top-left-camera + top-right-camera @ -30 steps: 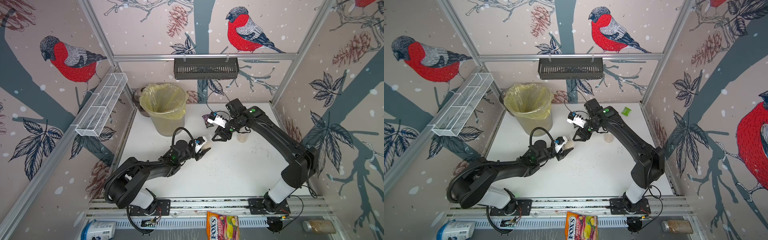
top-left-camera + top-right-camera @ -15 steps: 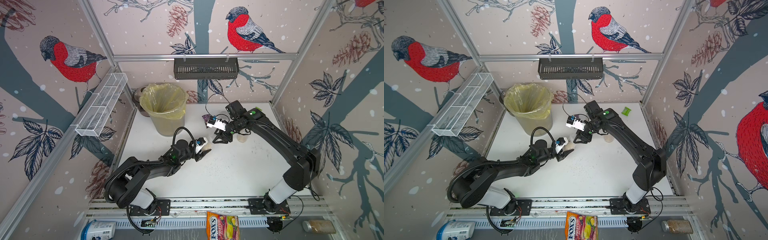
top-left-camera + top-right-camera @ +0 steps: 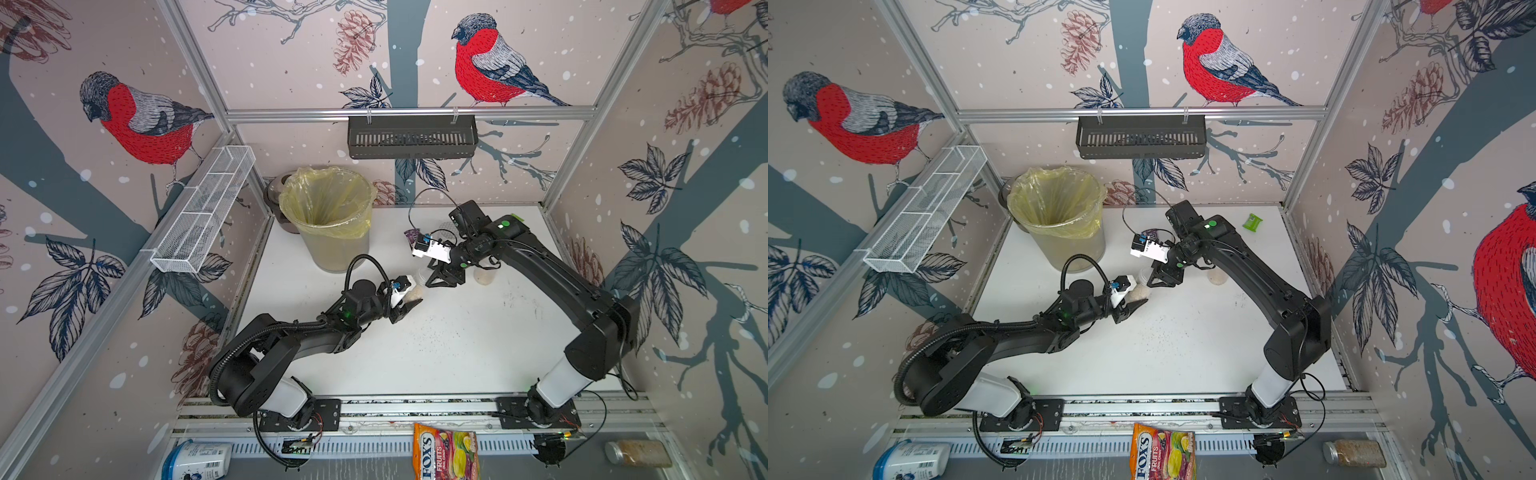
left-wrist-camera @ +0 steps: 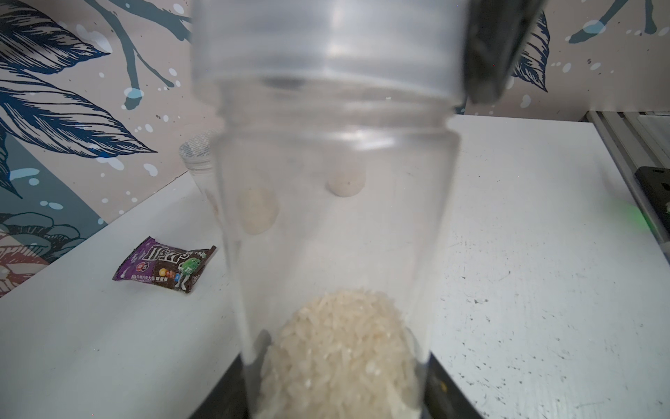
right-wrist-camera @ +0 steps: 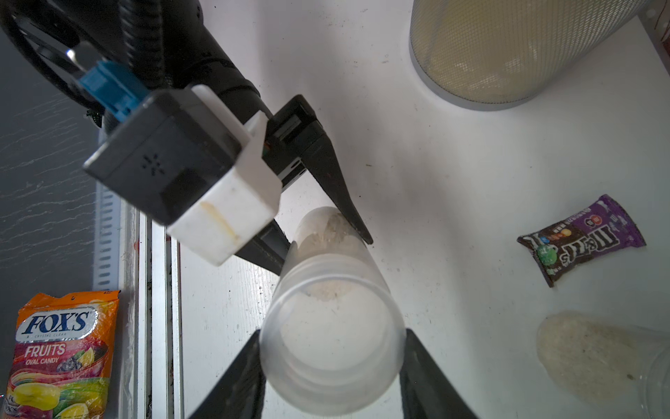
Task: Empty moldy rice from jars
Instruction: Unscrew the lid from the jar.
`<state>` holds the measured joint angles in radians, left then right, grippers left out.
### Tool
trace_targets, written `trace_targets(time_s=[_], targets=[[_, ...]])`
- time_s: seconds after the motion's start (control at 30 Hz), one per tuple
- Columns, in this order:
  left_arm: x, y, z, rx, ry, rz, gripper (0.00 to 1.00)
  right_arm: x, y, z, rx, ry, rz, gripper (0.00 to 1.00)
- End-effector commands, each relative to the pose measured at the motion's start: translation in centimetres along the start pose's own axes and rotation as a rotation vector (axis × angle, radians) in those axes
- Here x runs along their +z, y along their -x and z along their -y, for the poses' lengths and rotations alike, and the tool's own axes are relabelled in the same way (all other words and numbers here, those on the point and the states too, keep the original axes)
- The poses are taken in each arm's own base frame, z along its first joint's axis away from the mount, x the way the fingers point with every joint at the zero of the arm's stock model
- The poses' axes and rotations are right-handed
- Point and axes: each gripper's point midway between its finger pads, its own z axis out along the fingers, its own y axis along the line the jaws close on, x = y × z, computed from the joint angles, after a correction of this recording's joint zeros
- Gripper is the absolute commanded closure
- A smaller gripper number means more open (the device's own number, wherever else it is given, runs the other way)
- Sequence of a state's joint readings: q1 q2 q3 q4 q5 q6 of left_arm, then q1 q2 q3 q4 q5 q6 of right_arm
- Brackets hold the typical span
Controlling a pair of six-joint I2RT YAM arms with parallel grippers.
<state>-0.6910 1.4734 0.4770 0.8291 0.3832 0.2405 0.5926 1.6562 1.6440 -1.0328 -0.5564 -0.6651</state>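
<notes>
— What anchors the scene on the counter?

— A bin lined with a yellow bag, at the back.

— And next to it?

— The left pincer, in front of the bin and a little to its right, is clamped narrow on the base end of a slim clear jar. The jar is upright, pale rice heaped at the gripped end, its clear lid on.

— The other arm?

— The right pincer, farther right of the bin, has its fingers pressed to both sides of that lid.

— Anything beyond?

— A purple sweet packet lies flat, right of the bin. Farther right again is the far jar, also holding rice.
</notes>
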Motion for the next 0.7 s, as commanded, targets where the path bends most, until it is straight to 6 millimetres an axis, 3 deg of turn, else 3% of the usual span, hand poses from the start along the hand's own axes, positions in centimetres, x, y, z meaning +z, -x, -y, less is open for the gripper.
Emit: trace_targets(time_s=[0.0,0.43,0.67], targets=[[-0.1,-2.6,1.7,0.003,-0.085,-0.088,1.0,-0.5,2.8,0.8,-0.096,-0.029,0.101,0.48],[-0.1,-1.7,1.4,0.013,-0.073,-0.066,1.0,1.6,2.3,0.7,-0.07,-0.028,0.101,0.4],[0.0,-1.7,1.3,0.013,-0.068,-0.065,1.0,1.4,2.1,0.7,-0.065,-0.048,0.109,0.35]])
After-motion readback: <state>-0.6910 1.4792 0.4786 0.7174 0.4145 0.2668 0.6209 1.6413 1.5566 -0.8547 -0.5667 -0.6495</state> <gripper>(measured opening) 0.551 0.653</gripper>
